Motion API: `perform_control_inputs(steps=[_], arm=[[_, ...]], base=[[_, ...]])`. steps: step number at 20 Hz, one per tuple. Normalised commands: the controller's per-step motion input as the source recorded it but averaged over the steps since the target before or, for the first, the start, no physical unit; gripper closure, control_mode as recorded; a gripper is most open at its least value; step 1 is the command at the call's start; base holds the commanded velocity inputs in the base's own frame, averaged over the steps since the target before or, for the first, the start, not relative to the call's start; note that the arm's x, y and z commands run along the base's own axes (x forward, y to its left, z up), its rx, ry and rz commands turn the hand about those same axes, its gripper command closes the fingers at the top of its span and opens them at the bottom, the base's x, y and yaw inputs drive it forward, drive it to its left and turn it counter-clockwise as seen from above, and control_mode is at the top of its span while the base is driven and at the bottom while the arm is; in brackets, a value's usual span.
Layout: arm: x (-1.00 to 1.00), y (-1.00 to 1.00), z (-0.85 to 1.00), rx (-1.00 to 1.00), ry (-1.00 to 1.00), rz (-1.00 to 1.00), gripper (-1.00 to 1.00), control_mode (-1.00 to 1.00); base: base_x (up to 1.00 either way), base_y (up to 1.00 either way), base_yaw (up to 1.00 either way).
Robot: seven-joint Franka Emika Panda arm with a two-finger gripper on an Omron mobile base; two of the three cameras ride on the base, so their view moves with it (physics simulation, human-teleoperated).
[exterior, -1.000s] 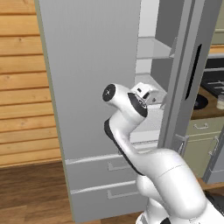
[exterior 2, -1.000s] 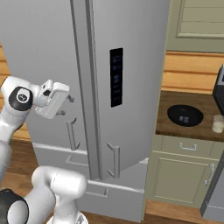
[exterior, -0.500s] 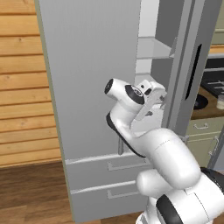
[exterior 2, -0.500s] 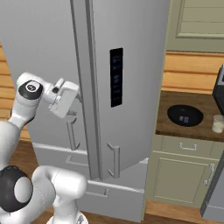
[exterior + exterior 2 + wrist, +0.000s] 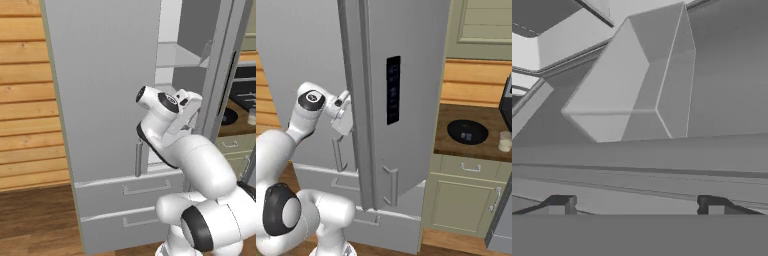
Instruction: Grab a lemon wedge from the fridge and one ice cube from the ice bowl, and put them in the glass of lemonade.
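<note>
The fridge (image 5: 110,95) stands with its right door swung partly open, grey shelves showing in the gap. On the table (image 5: 446,142) to its right sit the ice bowl (image 5: 467,131) and, just beside it, the glass of lemonade (image 5: 504,141). The hand (image 5: 637,205), fingers spread apart and empty, reaches into the gap between the doors.

A kitchen is indicated: tall grey fridge (image 5: 406,100) just beside the gripper (image 5: 343,117), beige cabinets (image 5: 466,197) and wooden counter (image 5: 451,142) off to its right, wood-panelled wall (image 5: 27,100) left.
</note>
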Motion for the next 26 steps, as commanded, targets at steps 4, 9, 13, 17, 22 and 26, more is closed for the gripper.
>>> perform_control_inputs(steps=[4,9,13,17,22,26], arm=[[-0.42,-0.98,-0.06,0.01,0.0,0.0,-1.0,-1.0],[-0.63,-1.0,-0.04,0.04,-0.03,-0.01,-1.0,-1.0],[-0.38,-1.0,0.01,0.09,-0.05,0.0,-1.0,-1.0],[0.0,-1.0,0.05,0.14,0.0,0.0,-1.0,-1.0],[0.0,-0.68,0.06,0.1,0.0,0.01,-1.0,-1.0],[-0.4,-0.29,0.11,0.12,-0.05,0.05,-1.0,-1.0]], base=[[0.0,0.0,0.0],[0.0,0.0,0.0],[0.0,0.0,0.0],[0.0,0.0,0.0],[0.0,0.0,0.0],[0.0,0.0,0.0]])
